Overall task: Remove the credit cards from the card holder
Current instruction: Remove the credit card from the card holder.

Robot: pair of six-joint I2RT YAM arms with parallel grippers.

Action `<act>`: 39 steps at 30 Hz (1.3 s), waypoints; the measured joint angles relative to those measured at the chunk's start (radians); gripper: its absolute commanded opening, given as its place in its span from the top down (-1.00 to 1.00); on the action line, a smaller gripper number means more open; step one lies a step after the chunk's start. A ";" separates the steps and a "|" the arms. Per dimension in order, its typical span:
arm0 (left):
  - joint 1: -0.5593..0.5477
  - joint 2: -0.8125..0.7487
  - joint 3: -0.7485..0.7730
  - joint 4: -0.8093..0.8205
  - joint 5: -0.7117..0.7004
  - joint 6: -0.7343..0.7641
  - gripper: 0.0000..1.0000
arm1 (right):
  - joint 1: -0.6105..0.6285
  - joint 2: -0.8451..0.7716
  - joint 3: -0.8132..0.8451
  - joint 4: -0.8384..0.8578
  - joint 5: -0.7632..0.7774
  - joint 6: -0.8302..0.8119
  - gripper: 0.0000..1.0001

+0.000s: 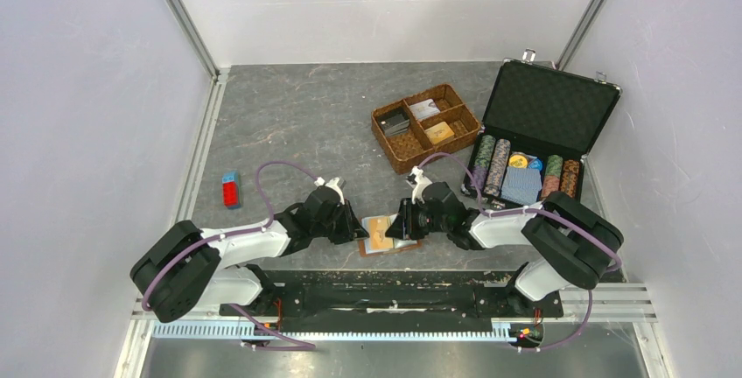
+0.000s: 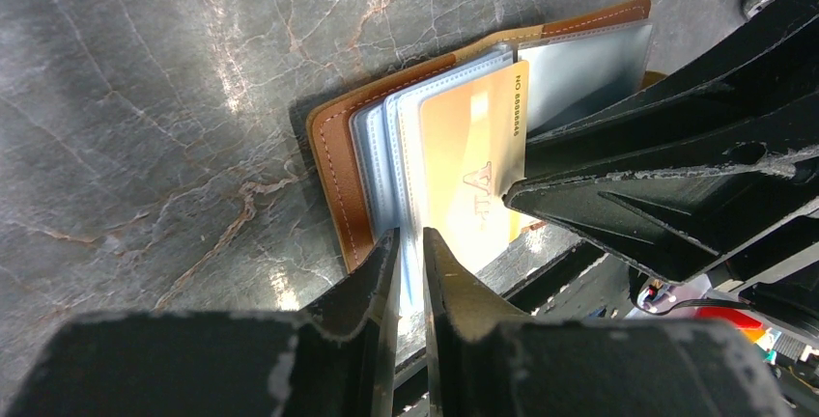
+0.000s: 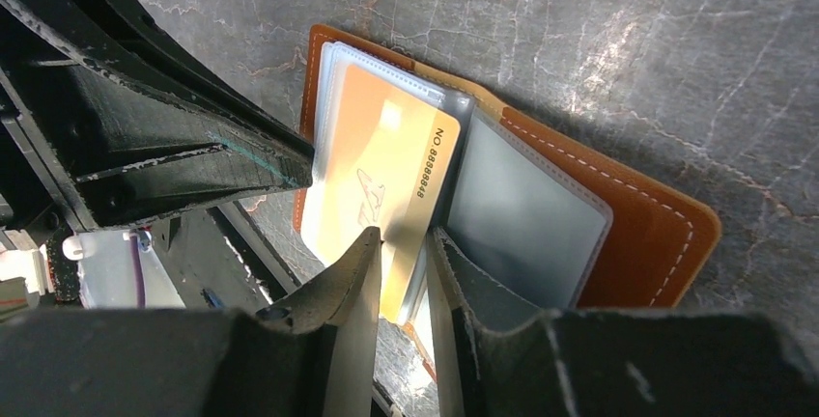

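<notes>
The holder [image 2: 338, 171] lies open on the table [image 1: 297, 124] between both grippers. The left gripper [image 2: 410, 243] has its fingers almost closed on a clear sleeve [image 2: 386, 176]. The right gripper [image 3: 404, 243] is closing on the gold card [image 3: 377, 166] at its edge.

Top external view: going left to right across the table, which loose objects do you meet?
Red-and-blue block → open card holder → black poker-chip case; the woven basket overlaps the last two sideways, so it is left unplaced.
</notes>
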 measured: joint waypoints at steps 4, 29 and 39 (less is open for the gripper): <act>0.000 0.000 -0.001 0.002 0.000 0.000 0.57 | -0.006 0.002 -0.015 0.026 -0.004 0.006 0.57; 0.000 0.000 -0.002 -0.019 -0.013 0.000 0.49 | -0.085 -0.074 -0.149 0.160 -0.071 0.058 1.00; 0.000 -0.003 -0.002 -0.024 -0.014 0.001 0.45 | -0.114 -0.225 -0.154 0.002 -0.064 -0.016 1.00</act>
